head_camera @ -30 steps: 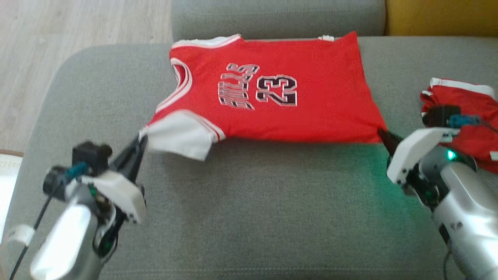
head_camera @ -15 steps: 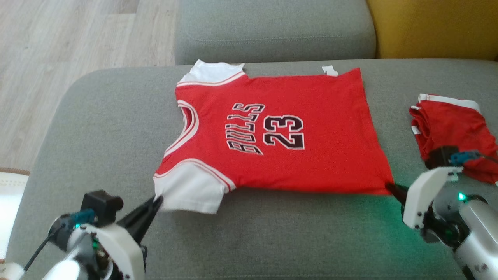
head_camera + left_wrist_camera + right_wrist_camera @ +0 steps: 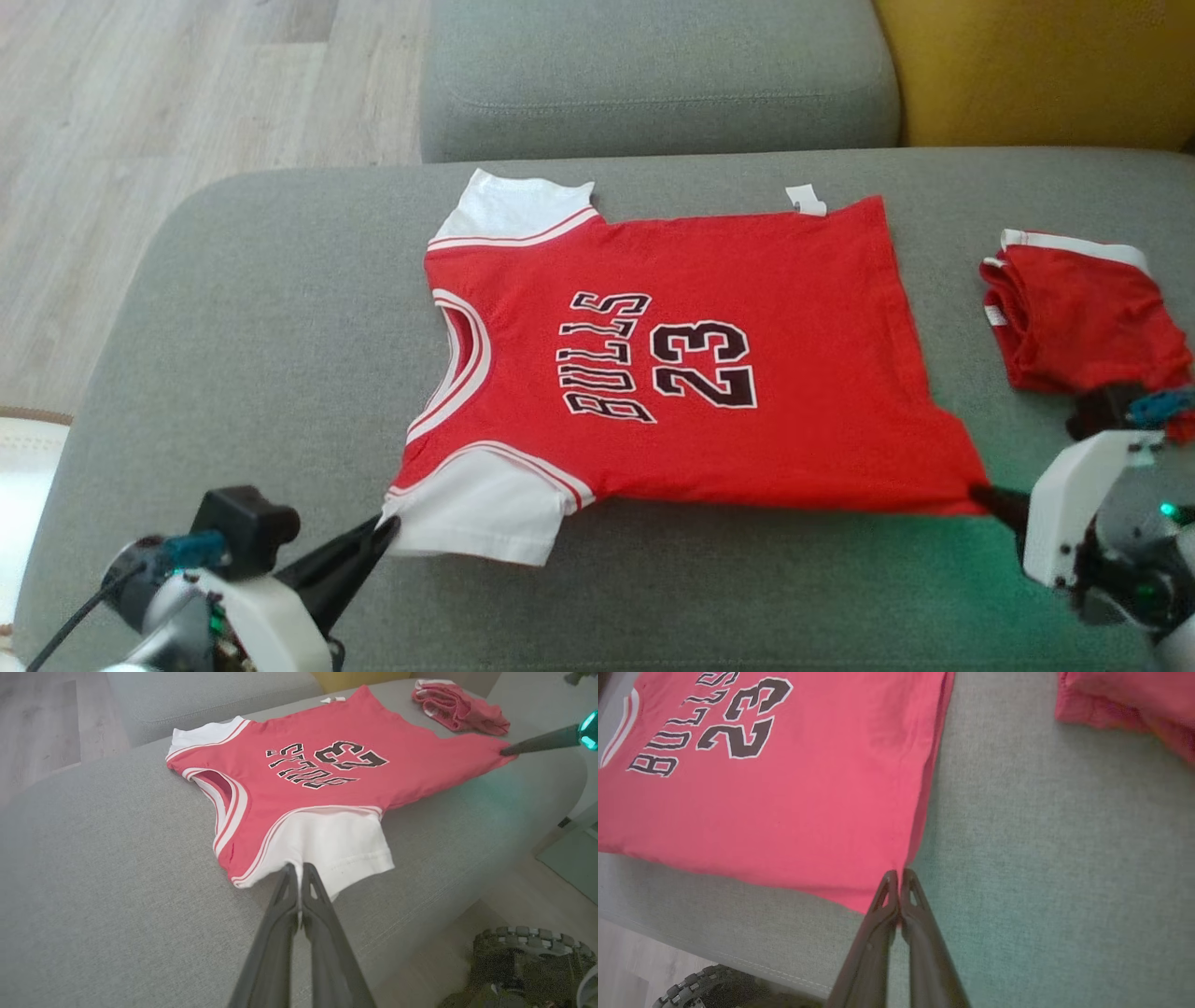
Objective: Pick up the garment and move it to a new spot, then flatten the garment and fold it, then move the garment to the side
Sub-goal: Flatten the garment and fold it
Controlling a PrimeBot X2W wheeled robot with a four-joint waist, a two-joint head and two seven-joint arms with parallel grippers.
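Your left hand [image 3: 385, 532] is pinched tight on the white sleeve [image 3: 476, 509] of the jersey [image 3: 691, 373], lower left; right hand [image 3: 982, 495] is clamped on the hem corner [image 3: 948, 490], lower right. It's light, limp cloth, so take it by corners and hold it taut.

Free passage: bare seat cushion [image 3: 252, 317] left of and before the jersey [image 3: 822, 308]. Obstacles: folded red cloth [image 3: 1074, 317] at right, near the hem; back cushion [image 3: 653, 84] behind.

The left end effector [image 3: 388, 529] has tapered black fingers [image 3: 278, 933], white housing [image 3: 271, 616], black camera [image 3: 245, 521] and blue connector [image 3: 193, 550].
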